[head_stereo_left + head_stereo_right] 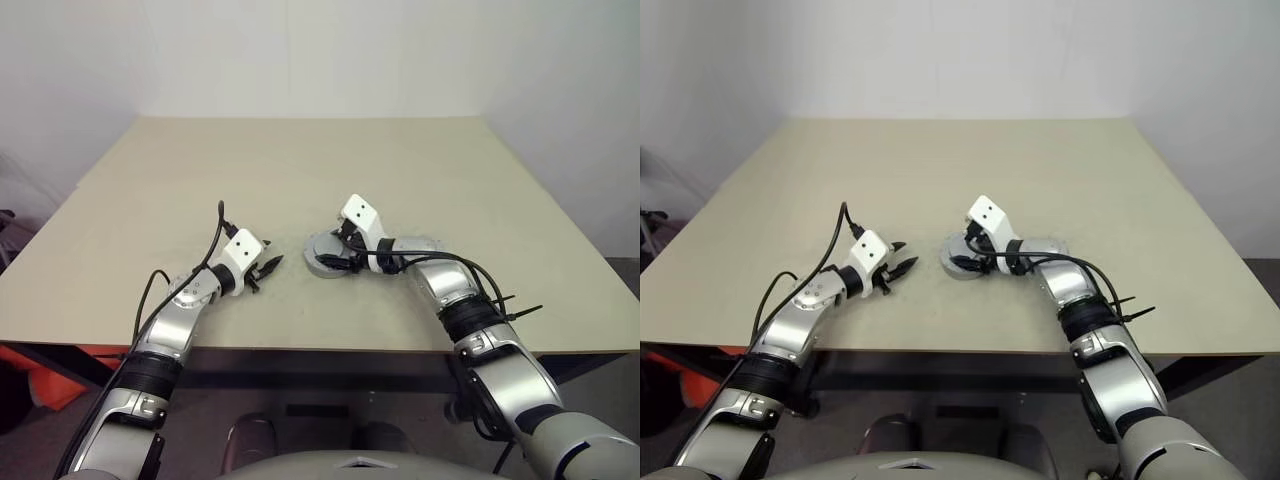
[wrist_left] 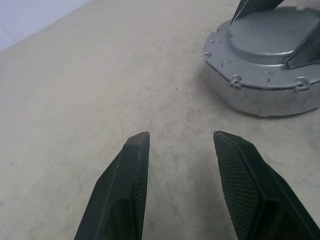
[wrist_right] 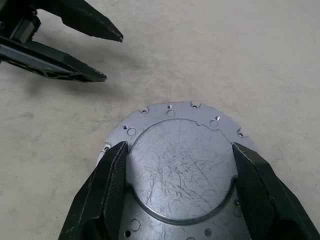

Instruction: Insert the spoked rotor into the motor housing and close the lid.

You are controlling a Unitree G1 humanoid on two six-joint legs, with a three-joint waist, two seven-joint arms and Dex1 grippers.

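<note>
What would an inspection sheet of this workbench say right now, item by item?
Surface: beige table, bare apart from the job's part.
Job's things: grey lid sits on the motor housing; rotor not seen.
Clutter: nothing seen.
Grippers: right tool straddles the lid's raised disc, fingers at either side; left tool open, empty, beside the housing.
Cables: black cable loops over each wrist.
Surroundings: white walls; orange object below the table's left edge.
</note>
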